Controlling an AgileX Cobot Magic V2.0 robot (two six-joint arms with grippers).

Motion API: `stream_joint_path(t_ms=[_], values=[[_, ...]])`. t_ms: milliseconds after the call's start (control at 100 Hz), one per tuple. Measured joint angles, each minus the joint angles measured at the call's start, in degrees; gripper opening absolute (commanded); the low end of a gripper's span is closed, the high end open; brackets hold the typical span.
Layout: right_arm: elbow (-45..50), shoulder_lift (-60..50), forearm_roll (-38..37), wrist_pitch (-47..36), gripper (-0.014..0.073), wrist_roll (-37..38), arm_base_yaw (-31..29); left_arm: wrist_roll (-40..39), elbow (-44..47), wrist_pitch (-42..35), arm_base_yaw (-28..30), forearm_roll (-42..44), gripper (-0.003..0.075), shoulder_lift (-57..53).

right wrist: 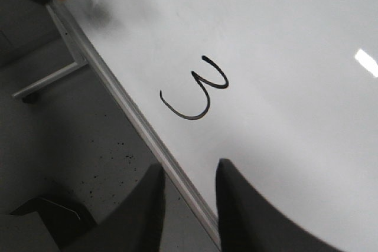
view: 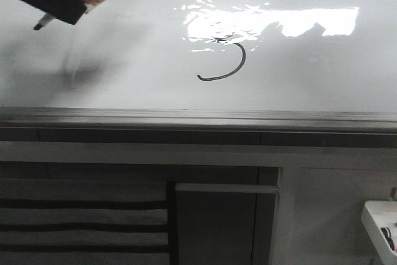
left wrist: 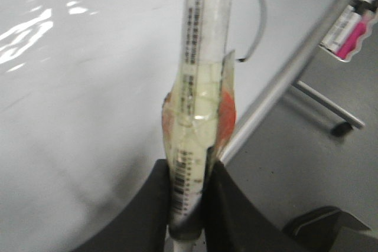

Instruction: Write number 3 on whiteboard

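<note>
You are looking at a task that appears written out. The thin dark hand-drawn number 3 (right wrist: 198,90) is showing both of its curves in the right wrist view, an upper loop and a lower hook joined at the middle. In the front view only the lower hook (view: 228,65) is reading clearly, because the upper part is sitting under the bright rectangular light reflection (view: 273,22). The large glossy white whiteboard with its grey metal edge frame (view: 124,60) is carrying the figure a little toward three o'clock of its centre, close to the near frame edge, with a faint grey smudge (view: 80,69) lying well apart toward nine o'clock.

As a judgement, what is left for you is only to take the pen away and park the arm.

Your left gripper (left wrist: 188,205) is clamping the white cylindrical marker wrapped in clear tape with an orange patch (left wrist: 204,51); its black fingers are pressing on the barrel from both sides. In the front view that marker's dark tip (view: 42,25) is hanging at about ten o'clock from the 3, well apart from it, and I cannot tell whether it is touching the board.

Your right gripper (right wrist: 189,205) is holding nothing: its two dark fingers are standing parted over the board's frame, near the 3.
</note>
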Motion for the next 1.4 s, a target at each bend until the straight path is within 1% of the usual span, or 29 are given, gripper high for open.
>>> stream_joint_path(t_ms=[110,170,290,520,1331,1401], values=[[2.51,-1.23,0.03,-2.49,0.0172,0.05,-0.13,-0.74,3.34,-5.11,4.43,-2.12,-0.0019,0.00],[3.35,-1.59,0.03,-3.51,0.0172,0.14,-0.13,-0.87,5.22,-9.06,5.44,-2.94,-0.0019,0.00],[3.80,-1.74,0.03,-5.69,0.0172,0.26,-0.13,-0.96,6.75,-13.76,5.69,-4.05,-0.0018,0.77],[3.85,-1.74,0.03,-7.29,0.0172,0.38,-0.13,-2.59,7.01,-18.98,6.22,-4.68,-0.0018,3.24],[3.85,-1.74,0.03,-7.49,0.0172,0.38,-0.13,-3.34,7.01,-19.62,6.31,-4.81,-0.0018,3.59],[3.85,-1.74,0.03,-7.49,0.0169,0.38,-0.13,-3.34,7.01,-19.62,6.31,-4.81,0.0009,3.63]])
